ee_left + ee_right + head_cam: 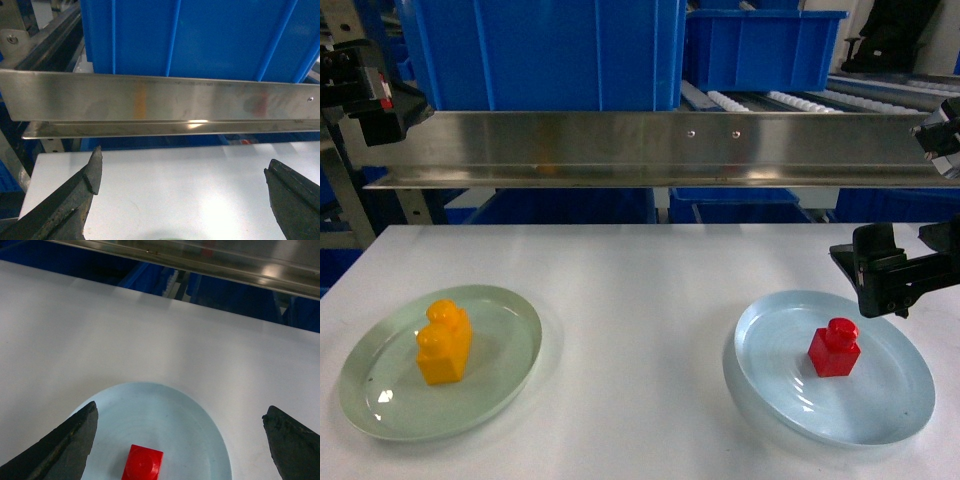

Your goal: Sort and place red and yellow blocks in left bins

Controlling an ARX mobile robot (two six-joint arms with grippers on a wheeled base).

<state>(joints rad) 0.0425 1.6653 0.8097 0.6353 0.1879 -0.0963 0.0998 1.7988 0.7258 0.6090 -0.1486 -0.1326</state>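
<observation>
White table (650, 270) fills foreground. Large deep blue plastic crates (540, 50) stand behind steel rail (650, 145), beyond table's far edge. Pale green round plate (510, 365) near left edge carries orange-yellow two-stud brick (444, 343), long axis pointing toward far edge. Pale blue round plate (880, 400) near right edge carries red one-stud cube (834, 347). Right gripper (180, 440), jaws spread wide, empty, hovers over cube; cube lies between jaws, slightly left of centre. Left gripper (182, 185), jaws open, empty. No readable writing.

A white table (640, 290) carries two plates: a green plate (505, 375) at left, a blue plate (890, 400) at right.
</observation>
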